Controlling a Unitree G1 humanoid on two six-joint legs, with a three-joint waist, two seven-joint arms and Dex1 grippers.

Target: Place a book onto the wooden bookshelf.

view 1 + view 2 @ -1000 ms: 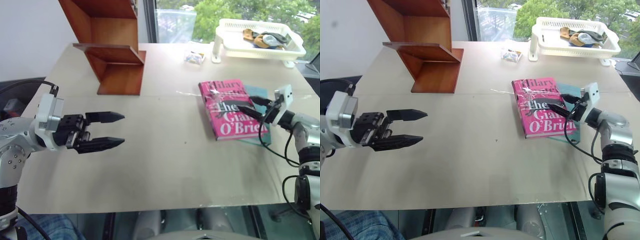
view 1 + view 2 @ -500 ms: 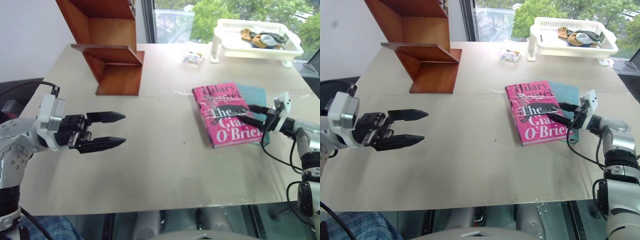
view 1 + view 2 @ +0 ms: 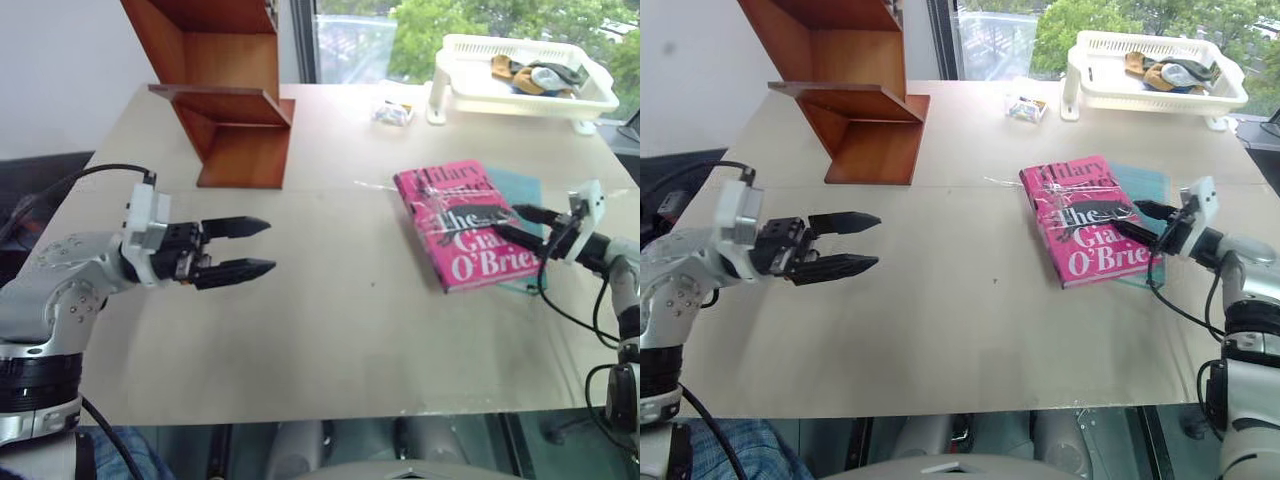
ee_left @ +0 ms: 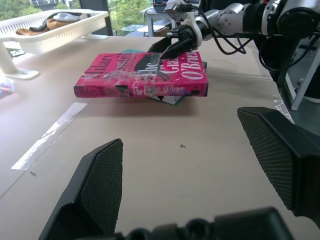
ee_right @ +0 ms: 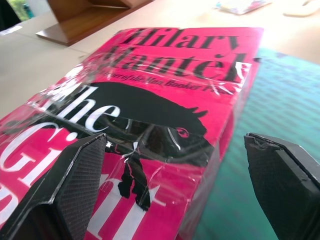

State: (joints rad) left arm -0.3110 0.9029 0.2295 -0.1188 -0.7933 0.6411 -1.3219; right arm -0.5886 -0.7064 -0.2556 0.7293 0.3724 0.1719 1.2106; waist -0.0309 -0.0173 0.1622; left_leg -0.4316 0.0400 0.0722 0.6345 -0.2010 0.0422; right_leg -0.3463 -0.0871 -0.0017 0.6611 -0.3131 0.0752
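A glossy pink book [image 3: 463, 224] lies flat on the tan table [image 3: 330, 330], well to the right of the bookshelf [image 3: 232, 95] and nearer the front edge. White cover lettering reads "The Giant O'Brien", with "Hilary Mantel" in black across the top and a black animal figure below it. The right wrist view brings a smaller line under the author's name close, partly legible as "of the Man Booker". The clear wrapping is wrinkled and throws glare. The book rests on a teal book [image 3: 522, 190], whose edge sticks out on the side away from the bookshelf.

The right gripper [image 3: 522, 224] reaches over that far edge of the book, fingers parted, one dark tip above the cover; whether it touches cannot be told. The left gripper [image 3: 252, 248] hangs over bare table in front of the bookshelf, fingers spread and holding nothing, pointing toward the book.

The left wrist view shows the pink spine side-on, with white lettering too small to read. The head views take in a white basket [image 3: 525, 85] and a small packet [image 3: 391, 113] at the back of the table, right of the bookshelf.
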